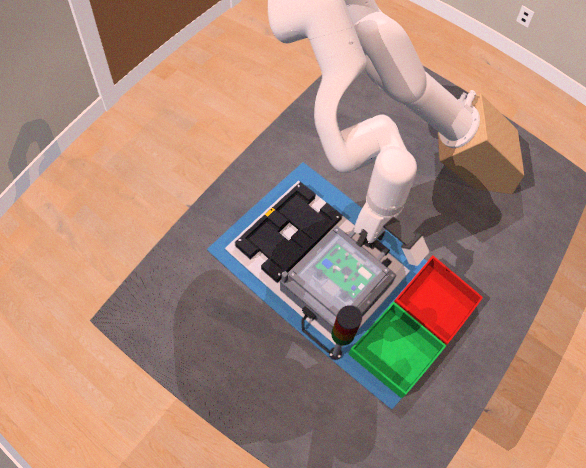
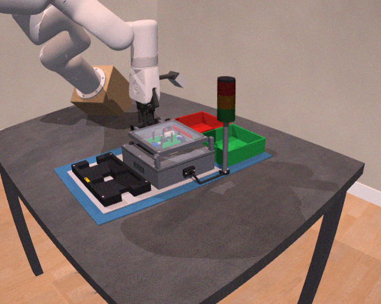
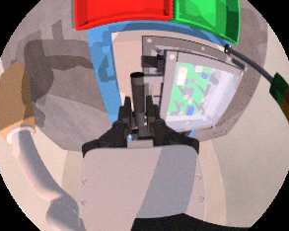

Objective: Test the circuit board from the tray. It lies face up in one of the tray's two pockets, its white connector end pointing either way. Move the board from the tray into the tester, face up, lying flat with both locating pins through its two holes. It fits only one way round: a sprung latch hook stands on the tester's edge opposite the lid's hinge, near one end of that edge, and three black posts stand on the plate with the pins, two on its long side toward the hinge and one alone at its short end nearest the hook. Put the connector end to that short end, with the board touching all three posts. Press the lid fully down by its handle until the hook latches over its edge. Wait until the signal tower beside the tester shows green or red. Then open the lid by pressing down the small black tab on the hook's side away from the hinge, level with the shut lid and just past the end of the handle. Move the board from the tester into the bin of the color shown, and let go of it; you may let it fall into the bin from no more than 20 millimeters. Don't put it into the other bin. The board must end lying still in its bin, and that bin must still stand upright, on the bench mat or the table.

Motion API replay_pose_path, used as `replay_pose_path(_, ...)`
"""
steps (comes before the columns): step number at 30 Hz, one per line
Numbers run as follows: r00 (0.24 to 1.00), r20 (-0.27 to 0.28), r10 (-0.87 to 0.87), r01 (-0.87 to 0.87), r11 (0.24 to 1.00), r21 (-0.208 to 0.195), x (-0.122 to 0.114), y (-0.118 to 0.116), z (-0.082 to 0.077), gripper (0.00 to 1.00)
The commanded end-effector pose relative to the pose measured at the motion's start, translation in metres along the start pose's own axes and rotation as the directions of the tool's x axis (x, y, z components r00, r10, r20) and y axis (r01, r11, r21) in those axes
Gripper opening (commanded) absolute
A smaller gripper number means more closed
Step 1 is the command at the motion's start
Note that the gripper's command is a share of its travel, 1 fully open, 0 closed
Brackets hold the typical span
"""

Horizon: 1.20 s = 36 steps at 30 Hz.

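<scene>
Table [image 2: 282,183]: hand [image 1: 365,239] at lid edge, board [image 1: 344,266] beneath lid.

Your top view looks steeply down from high up, far enough to take in most of the table [image 1: 147,312] and surrounding floor. Your exterior view stands off one table corner, well above table height, angled slightly downward. Your wrist view rides the arm, close in, fisheye. All three share the tester [image 1: 333,274] and both bins.
</scene>
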<state>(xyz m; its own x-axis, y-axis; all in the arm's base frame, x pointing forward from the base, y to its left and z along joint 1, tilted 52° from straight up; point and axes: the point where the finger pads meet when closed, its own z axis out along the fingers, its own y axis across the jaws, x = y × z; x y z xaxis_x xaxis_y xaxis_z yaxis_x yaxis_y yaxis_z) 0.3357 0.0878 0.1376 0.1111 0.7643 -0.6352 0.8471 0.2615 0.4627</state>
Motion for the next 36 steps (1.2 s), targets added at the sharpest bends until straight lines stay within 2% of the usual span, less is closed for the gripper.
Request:
replay_pose_path(1,1.000,-0.003,-0.001,0.001,1.000,0.001,-0.0008,0.0004,-0.0137,0.22)
replay_pose_path(9,1.000,-0.003,-0.001,0.001,1.000,0.001,-0.0008,0.0004,-0.0228,0.22)
replay_pose_path(10,1.000,-0.003,-0.001,0.001,1.000,0.001,-0.0008,0.0004,-0.0228,0.00)
replay_pose_path(36,1.000,-0.003,-0.001,0.001,1.000,0.001,-0.0008,0.0004,-0.0228,0.00)
